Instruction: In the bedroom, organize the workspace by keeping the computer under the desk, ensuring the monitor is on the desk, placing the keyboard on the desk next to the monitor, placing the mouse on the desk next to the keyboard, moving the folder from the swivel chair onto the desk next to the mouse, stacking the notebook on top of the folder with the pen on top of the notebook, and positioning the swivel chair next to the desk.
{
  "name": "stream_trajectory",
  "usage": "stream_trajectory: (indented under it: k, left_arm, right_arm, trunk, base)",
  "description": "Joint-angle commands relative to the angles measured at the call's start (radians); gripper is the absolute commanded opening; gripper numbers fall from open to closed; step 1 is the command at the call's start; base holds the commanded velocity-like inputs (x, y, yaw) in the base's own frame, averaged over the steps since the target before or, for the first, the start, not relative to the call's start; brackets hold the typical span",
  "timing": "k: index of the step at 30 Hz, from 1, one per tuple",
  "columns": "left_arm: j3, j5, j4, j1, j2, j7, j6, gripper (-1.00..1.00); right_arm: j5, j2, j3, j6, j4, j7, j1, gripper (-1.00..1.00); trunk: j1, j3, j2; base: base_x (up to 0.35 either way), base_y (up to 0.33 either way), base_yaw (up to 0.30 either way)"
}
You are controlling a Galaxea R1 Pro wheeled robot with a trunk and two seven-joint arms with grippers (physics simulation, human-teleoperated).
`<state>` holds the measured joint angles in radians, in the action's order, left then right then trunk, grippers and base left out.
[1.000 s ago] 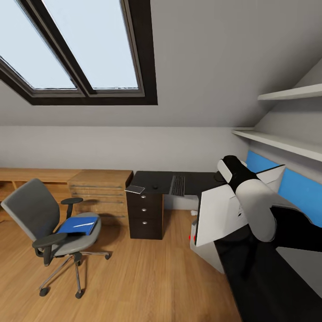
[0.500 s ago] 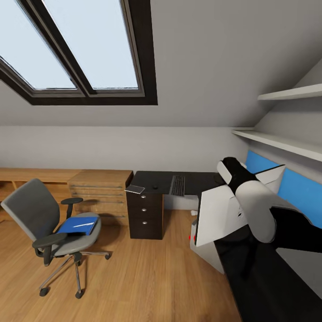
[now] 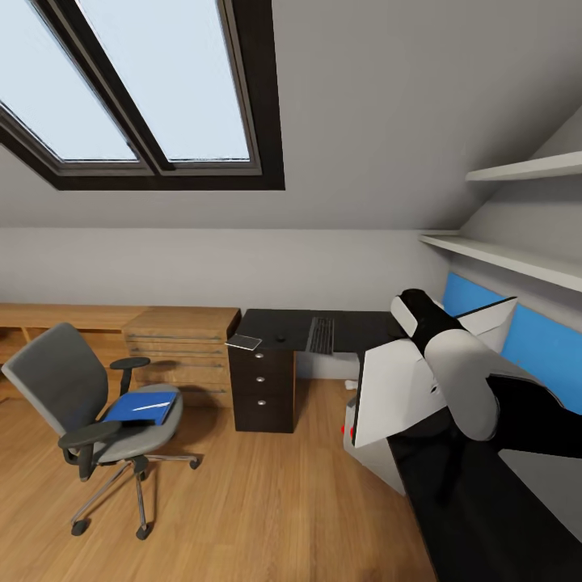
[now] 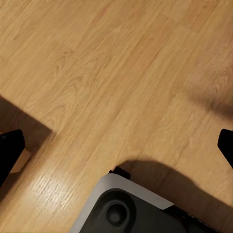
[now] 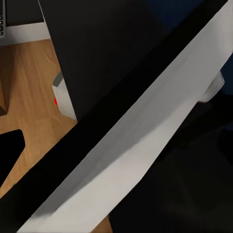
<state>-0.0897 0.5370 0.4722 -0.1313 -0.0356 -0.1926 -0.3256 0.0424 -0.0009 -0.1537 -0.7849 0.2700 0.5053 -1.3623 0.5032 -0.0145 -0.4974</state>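
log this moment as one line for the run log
right arm: at monitor on desk | folder, pen: on swivel chair | keyboard, mouse: on desk

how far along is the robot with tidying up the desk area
Early on. Done: the keyboard and mouse lie on the desk. In hand: the right arm is at the tilted monitor; its grip isn't visible. Left: the folder with the pen on it is on the swivel chair, away from the desk; the notebook overhangs the desk's corner.

No legible text or labels anywhere
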Motion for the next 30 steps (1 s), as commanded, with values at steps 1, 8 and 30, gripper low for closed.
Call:
stream_trajectory:
  k: [1,8,30]
  left_arm:
    - [-0.008,0.006,0.002,-0.001,-0.001,-0.008,-0.003,1.0]
    - [-0.008,0.006,0.002,-0.001,-0.001,-0.008,-0.003,1.0]
    - [-0.008,0.006,0.002,-0.001,-0.001,-0.008,-0.003,1.0]
  right_arm:
    - [0.004,0.0,-0.001,-0.004,0.001,0.005,0.0,1.0]
    - [0.004,0.0,-0.001,-0.004,0.0,0.005,0.002,1.0]
    - [0.001,-0.001,-0.001,-0.003,0.001,0.007,0.003,1.0]
  trunk:
    - [0.0,0.0,0.0]
    - [0.0,0.0,0.0]
    - [0.0,0.0,0.0]
  base:
    - [0.0,0.0,0.0]
    - [-0.106,0.0,0.0]
    - [-0.086,0.0,0.0]
